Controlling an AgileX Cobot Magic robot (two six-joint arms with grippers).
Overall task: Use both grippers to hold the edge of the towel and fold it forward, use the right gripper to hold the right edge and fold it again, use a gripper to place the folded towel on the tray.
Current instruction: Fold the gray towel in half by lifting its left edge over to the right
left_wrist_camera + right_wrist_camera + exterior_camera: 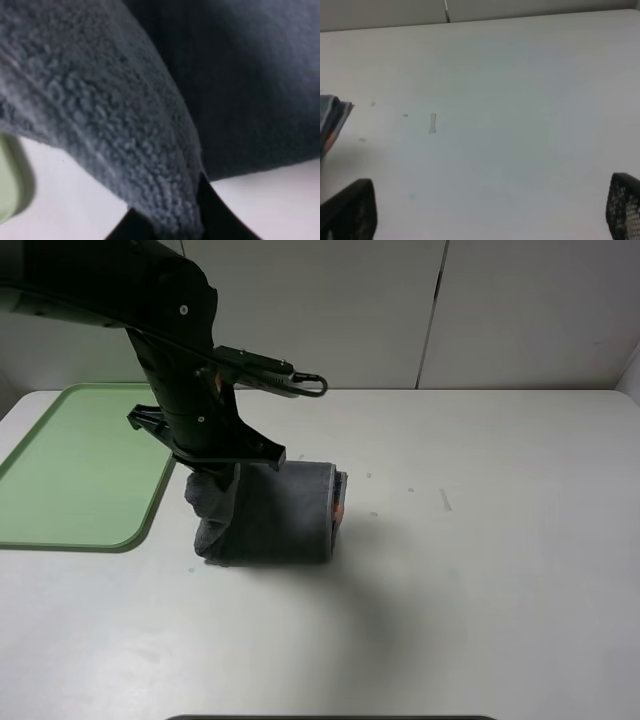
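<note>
White table (480, 570), folded towel (285, 515) mid-table near tray (90, 455). My left claw (215, 485) clenched on towel's tray-side edge; right claw (487, 210) spread, empty. Folding step, I judge: next fold edge over, let go.

Light: bright, even, overhead.
Shadow: soft, falling from the towel (280, 515) toward 5 o'clock across the tabletop (480, 590).
Blur: left wrist view soft.
</note>
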